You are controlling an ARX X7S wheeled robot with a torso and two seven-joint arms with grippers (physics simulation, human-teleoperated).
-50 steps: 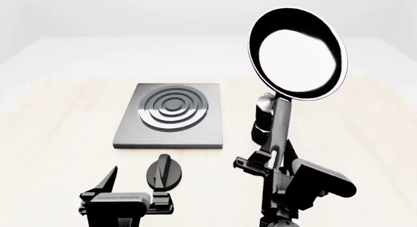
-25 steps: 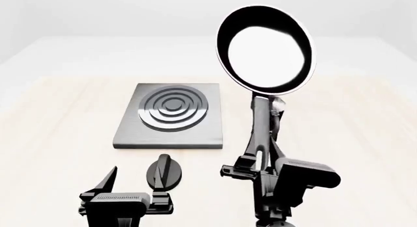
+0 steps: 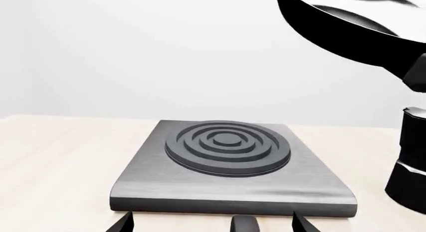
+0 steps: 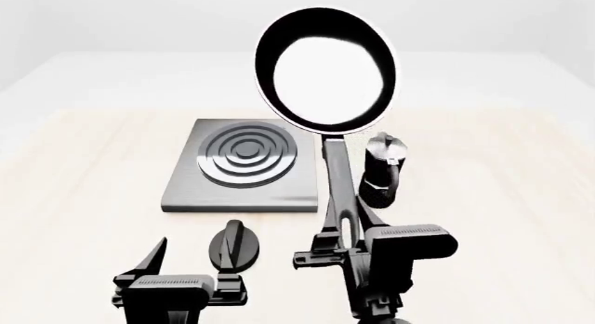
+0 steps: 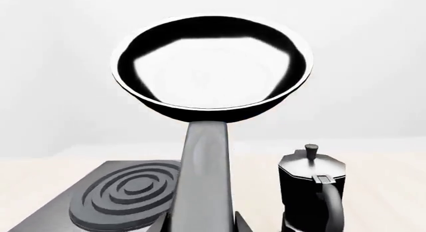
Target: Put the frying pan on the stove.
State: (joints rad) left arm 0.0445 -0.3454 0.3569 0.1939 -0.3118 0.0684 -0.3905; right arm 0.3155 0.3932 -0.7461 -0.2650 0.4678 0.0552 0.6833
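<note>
The frying pan [image 4: 325,70], black with a glossy bright inside, hangs in the air above the table, its bowl over the stove's far right corner. Its long handle [image 4: 336,191] runs back into my right gripper [image 4: 342,249], which is shut on it. In the right wrist view the pan [image 5: 211,67] fills the middle, the handle [image 5: 205,177] leading down between the jaws. The stove [image 4: 244,167] is a flat grey plate with a dark ring burner, lying left of the pan; it also fills the left wrist view [image 3: 230,167]. My left gripper [image 4: 191,258] sits open, low, in front of the stove.
A black-and-silver moka pot [image 4: 381,172] stands just right of the stove, close to the pan handle. A small black round knob [image 4: 234,244] lies in front of the stove, between the left gripper's fingers. The pale wooden table [image 4: 83,184] spreads to either side.
My right arm has swung the frying pan leftward, from right of the moka pot to above the stove's right edge. The moka pot is uncovered now. The left arm has stayed still.
</note>
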